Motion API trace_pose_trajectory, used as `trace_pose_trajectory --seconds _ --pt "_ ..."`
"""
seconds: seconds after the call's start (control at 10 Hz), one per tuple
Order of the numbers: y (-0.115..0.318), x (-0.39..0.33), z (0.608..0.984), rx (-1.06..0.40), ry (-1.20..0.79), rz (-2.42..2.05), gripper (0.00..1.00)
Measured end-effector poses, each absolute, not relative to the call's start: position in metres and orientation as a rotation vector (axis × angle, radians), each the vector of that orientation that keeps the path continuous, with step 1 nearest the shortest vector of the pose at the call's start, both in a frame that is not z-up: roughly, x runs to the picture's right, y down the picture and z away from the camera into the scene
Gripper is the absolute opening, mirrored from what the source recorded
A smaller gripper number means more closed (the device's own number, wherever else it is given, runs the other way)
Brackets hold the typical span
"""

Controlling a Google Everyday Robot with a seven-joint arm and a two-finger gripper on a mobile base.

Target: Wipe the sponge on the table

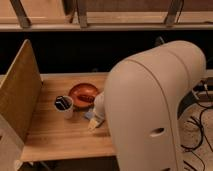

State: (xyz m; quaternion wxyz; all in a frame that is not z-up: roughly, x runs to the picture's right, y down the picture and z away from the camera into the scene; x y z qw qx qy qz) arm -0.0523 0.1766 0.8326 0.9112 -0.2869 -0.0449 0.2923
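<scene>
Sponge (88,115) is lying on counter (55,135), just in front of red bowl (82,94), near mug (64,104). Claw (95,121) is hanging right at its edge, jaws standing spread apart.

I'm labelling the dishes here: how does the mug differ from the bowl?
The mug is white with a dark inside; the bowl is reddish-orange. The mug is tall and narrow; the bowl is wide and shallow. The mug stands left of the bowl in the picture. Both sit upright on the wooden table. The claw is down by the blue sponge, in front of the bowl.
</scene>
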Motion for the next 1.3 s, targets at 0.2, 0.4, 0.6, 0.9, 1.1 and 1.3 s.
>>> trace_pose_trajectory --seconds 0.2,0.4,0.6,0.9,1.1,1.3 --pt "0.175 -0.064 0.840 -0.585 -0.116 0.610 0.80" --pt "0.182 -0.069 0.845 -0.596 -0.121 0.622 0.80" --pt "0.190 -0.068 0.850 -0.610 -0.113 0.634 0.80" --pt "0.192 -0.057 0.861 -0.610 -0.071 0.659 0.75" --pt "0.187 -0.059 0.863 -0.597 -0.050 0.651 0.58" --pt "0.189 -0.062 0.864 -0.597 -0.037 0.643 0.36"
